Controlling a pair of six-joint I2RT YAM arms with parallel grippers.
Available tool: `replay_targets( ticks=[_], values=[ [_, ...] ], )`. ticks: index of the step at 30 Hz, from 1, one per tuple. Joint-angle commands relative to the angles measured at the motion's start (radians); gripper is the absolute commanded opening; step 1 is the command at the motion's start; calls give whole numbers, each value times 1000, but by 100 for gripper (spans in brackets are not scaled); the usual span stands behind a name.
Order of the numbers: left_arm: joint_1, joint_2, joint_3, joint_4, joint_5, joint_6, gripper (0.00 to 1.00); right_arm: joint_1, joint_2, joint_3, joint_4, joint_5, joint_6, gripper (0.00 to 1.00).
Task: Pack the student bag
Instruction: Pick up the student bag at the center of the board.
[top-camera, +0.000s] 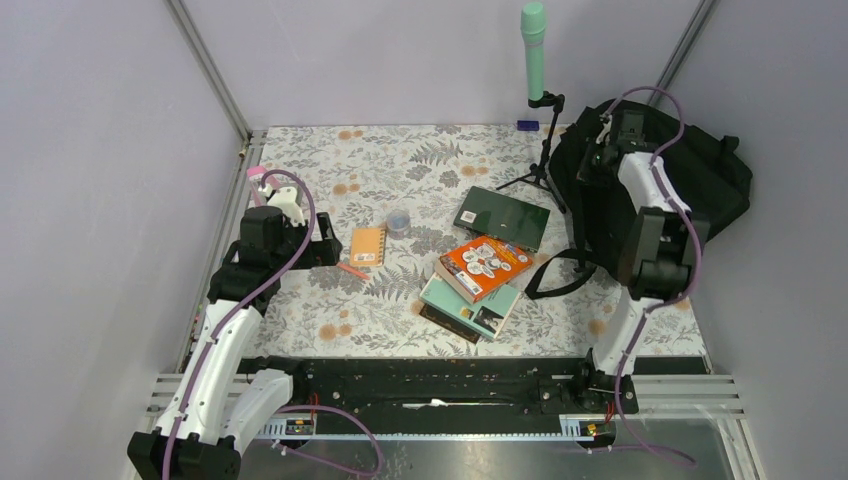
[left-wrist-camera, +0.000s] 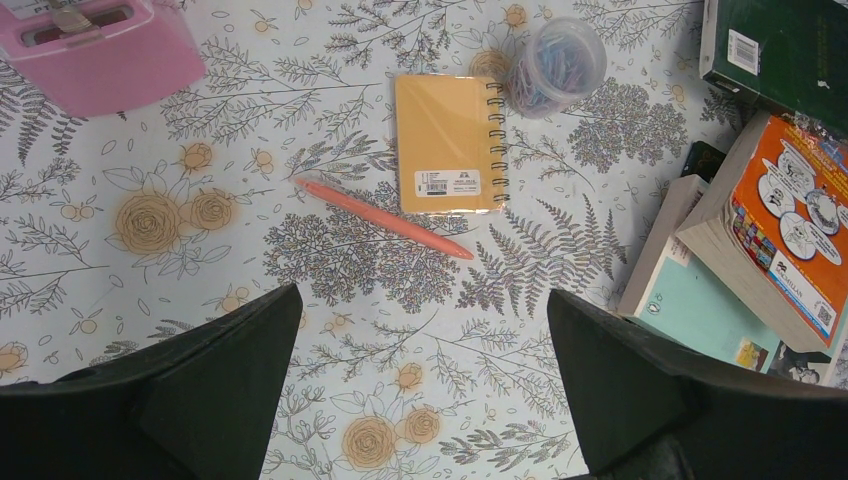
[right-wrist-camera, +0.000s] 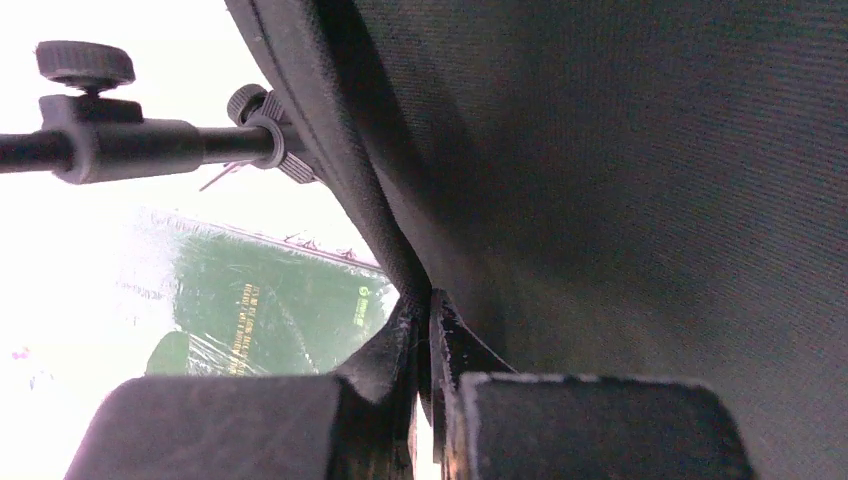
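The student bag is a large black backpack lying at the back right, with a strap trailing toward the books. My right gripper is at the bag's left edge. In the right wrist view it is shut on the bag's black piped rim, and the bag fabric fills most of the frame. My left gripper is open and empty, hovering over the table just left of a small orange spiral notebook. In the left wrist view the gripper stands below the notebook and an orange pen.
A jar of paper clips stands by the notebook. A green book, and an orange book stacked on a teal book, lie mid-table. A tripod with a green microphone stands beside the bag. A pink box sits far left.
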Motion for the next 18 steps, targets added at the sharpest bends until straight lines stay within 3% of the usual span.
replay_targets(
  ticks=[1,5,10,18],
  values=[
    [-2,-4,2,49,0,13,99,-16,-272,-96,101,200,95,0],
    [-2,-7,3,49,-2,15,99,-18,-471,-232,118,273,154,0],
    [-1,-38,-3,49,-54,19,99,-18,-773,-431,213,247,238,0],
    [-1,-40,-3,68,44,19,99,-3,-979,-430,119,-93,216,0]
  ],
)
